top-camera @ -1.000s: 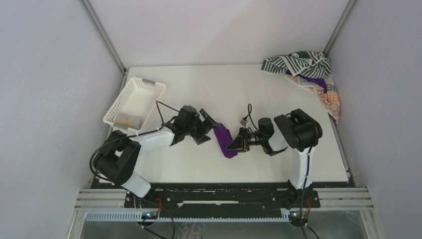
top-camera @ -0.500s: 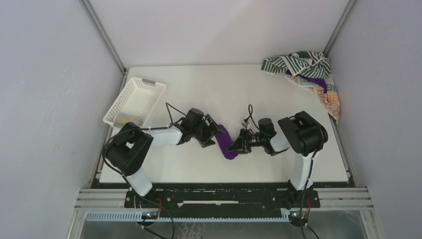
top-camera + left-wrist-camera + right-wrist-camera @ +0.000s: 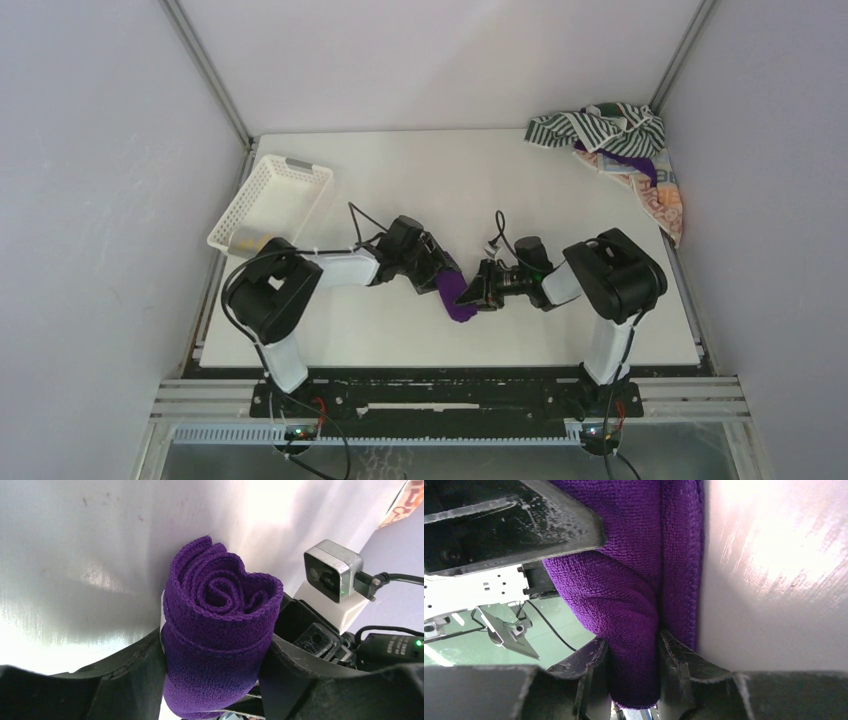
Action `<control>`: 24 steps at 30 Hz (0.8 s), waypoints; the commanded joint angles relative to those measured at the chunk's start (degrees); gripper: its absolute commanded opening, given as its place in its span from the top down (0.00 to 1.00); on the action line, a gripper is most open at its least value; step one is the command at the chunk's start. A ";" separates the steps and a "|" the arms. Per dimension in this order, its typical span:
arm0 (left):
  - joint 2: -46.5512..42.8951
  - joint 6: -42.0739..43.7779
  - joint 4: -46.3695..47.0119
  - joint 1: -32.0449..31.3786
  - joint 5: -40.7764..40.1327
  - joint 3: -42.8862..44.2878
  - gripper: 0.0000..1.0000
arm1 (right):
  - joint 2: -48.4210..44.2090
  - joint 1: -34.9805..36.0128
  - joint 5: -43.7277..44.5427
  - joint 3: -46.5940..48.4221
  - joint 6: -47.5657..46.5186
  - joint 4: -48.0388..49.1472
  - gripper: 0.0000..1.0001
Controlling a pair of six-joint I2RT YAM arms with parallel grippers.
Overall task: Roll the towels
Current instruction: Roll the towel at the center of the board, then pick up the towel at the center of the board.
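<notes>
White table (image 3: pixel 400 170), seen from above. Loose striped and patterned towels (image 3: pixel 610 130) were heaped at the frame's upper right, and a white basket (image 3: pixel 290 178) stood at upper left. The rolled purple towel (image 3: pixel 460 308) lay at centre. The left gripper (image 3: pixel 215 647) clasped the roll's sides, fingers half spread. The right gripper (image 3: pixel 634 655) pinched a fold from the opposite side, fingers narrow.

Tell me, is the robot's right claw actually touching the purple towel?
Touching. The right wrist view shows it plainly: both fingers of the right claw press into the purple towel, pinching a fold of it between them.
</notes>
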 commanded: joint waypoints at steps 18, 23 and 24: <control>3.81 8.83 -20.47 -2.18 -9.70 7.45 0.50 | -33.81 21.95 57.62 17.13 -22.99 -58.74 0.18; 3.96 9.43 -20.93 -2.22 -9.66 7.82 0.50 | -32.85 29.18 69.81 22.05 -25.43 -62.41 0.00; 3.98 9.48 -20.97 -2.19 -9.68 7.83 0.50 | -31.95 30.43 71.27 22.85 -25.66 -62.88 0.00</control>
